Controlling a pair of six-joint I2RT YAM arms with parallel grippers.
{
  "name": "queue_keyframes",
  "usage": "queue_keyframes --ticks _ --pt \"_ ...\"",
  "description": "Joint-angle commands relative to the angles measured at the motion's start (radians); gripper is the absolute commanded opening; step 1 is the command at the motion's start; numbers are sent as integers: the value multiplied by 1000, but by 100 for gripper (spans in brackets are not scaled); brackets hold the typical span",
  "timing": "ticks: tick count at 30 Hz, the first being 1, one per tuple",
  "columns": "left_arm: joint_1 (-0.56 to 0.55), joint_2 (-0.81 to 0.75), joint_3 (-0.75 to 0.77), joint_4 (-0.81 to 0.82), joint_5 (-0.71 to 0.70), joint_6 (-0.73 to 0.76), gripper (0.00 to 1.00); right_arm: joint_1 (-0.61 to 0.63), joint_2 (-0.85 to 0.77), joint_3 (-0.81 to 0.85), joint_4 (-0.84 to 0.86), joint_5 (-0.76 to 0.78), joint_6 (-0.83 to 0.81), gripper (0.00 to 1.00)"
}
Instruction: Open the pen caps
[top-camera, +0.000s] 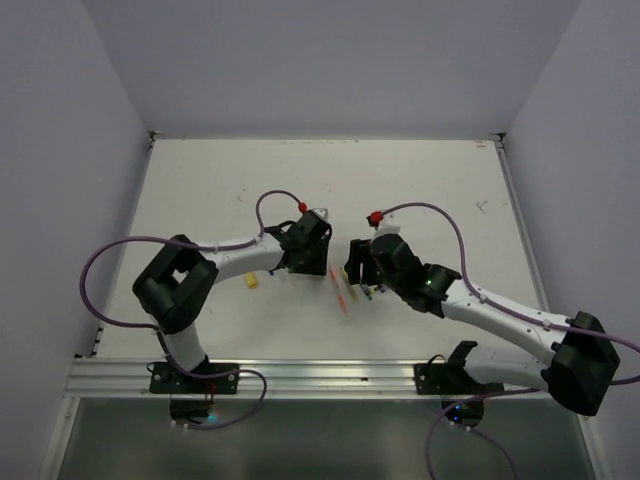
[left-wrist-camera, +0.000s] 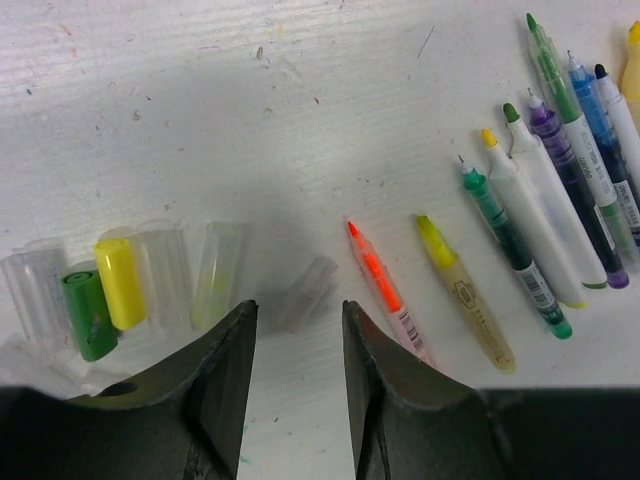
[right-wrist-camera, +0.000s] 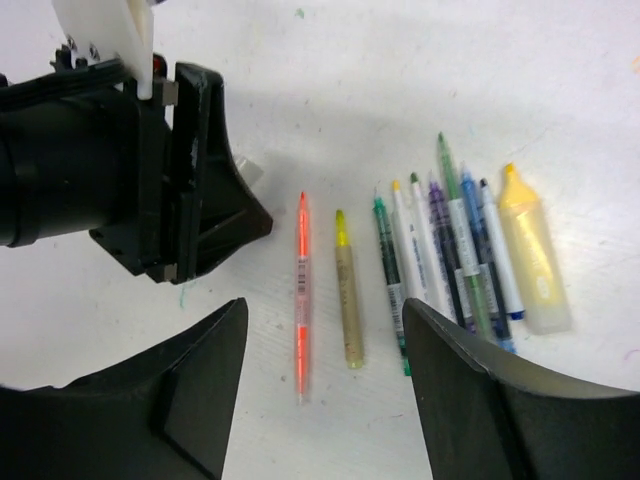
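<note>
Several uncapped pens lie side by side on the white table: an orange one (left-wrist-camera: 385, 290) (right-wrist-camera: 300, 300), a yellow one (left-wrist-camera: 465, 295) (right-wrist-camera: 347, 300), a green one (left-wrist-camera: 515, 250) and more to the right, ending in a stubby yellow highlighter (right-wrist-camera: 530, 260). The pen caps lie loose to the left: a green cap (left-wrist-camera: 88, 310), a yellow cap (left-wrist-camera: 118, 282) and clear ones (left-wrist-camera: 165, 275). A pale clear cap (left-wrist-camera: 308, 293) rests just beyond the tips of my left gripper (left-wrist-camera: 299, 308) (top-camera: 312, 255), which is open and holds nothing. My right gripper (right-wrist-camera: 325, 310) (top-camera: 356, 268) hovers open above the pens.
The two grippers face each other closely at mid-table, the left gripper's black body (right-wrist-camera: 150, 190) filling the upper left of the right wrist view. Grey walls (top-camera: 80, 150) enclose the table. An aluminium rail (top-camera: 320, 375) runs along the near edge.
</note>
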Motion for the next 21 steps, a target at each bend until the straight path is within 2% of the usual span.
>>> queue_keyframes --ticks 1,3,6,7,9,10,13,15,17,21 --pt "-5 -106 62 -39 -29 18 44 -3 -93 29 -60 107 -63 68" --pt "-5 -178 79 -65 -46 22 46 -3 -152 49 -88 162 -107 71" --pt "-5 -285 116 -102 -116 45 57 -3 -228 94 -143 229 -172 79" --pt "-5 -311 134 -111 -144 51 66 -3 -247 116 -166 273 -188 81" --pt "-4 -388 148 -136 -231 76 73 -4 -303 138 -186 325 -241 85" --pt "-4 -414 159 -148 -263 85 81 -4 -322 159 -205 380 -256 86" --pt "-2 -520 170 -180 -415 130 94 -4 -415 193 -234 474 -319 94" --pt "-2 -607 170 -191 -526 165 99 -3 -463 204 -245 512 -365 99" --pt "-2 -705 156 -191 -613 205 100 -3 -540 215 -260 557 -411 99" --pt "-2 -879 102 -154 -708 283 100 -3 -668 224 -292 609 -468 99"
